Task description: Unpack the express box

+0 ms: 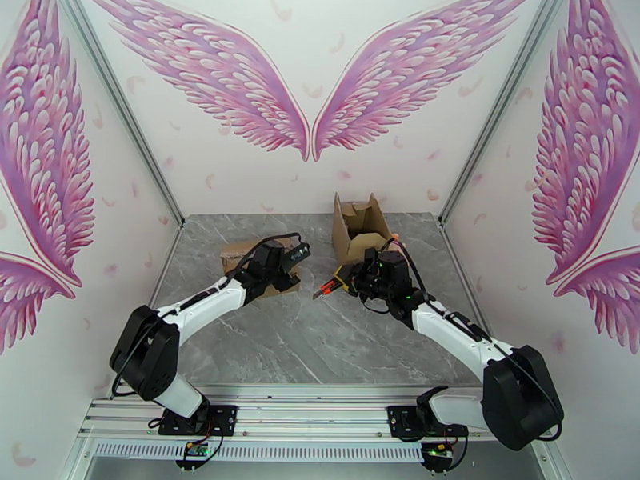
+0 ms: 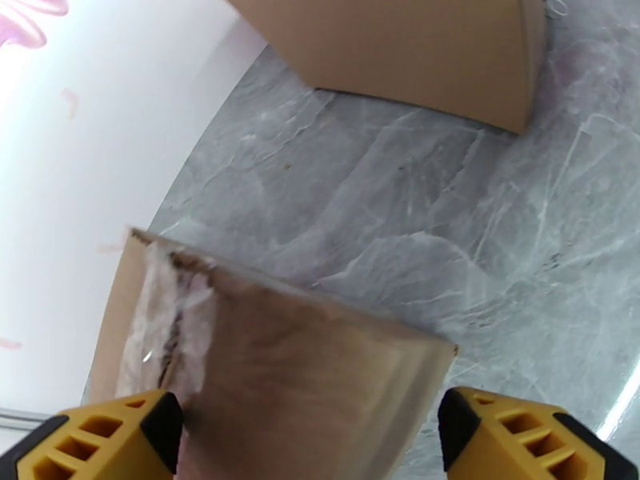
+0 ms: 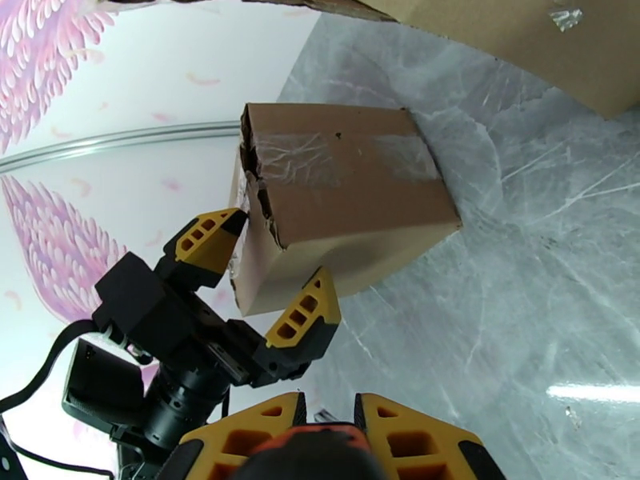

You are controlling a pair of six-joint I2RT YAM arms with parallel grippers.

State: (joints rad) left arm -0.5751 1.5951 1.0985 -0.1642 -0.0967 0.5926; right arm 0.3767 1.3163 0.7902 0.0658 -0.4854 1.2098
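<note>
The left arm [image 1: 200, 304] stretches forward and inward from its base with the wrist low. The left gripper [image 3: 278, 251] has its jaws standing wide apart. The right arm [image 1: 452, 330] bends inward toward the middle, and the right gripper [image 3: 326, 422] points at the left one, its fingers closed on a small reddish tool [image 1: 324, 290].

On the grey tabletop [image 3: 520, 266] a taped box [image 3: 352, 194] lies with the left gripper [image 3: 277, 253] spread around its torn end, while the right gripper [image 3: 324, 430] pinches a reddish object [image 3: 314, 456].
</note>
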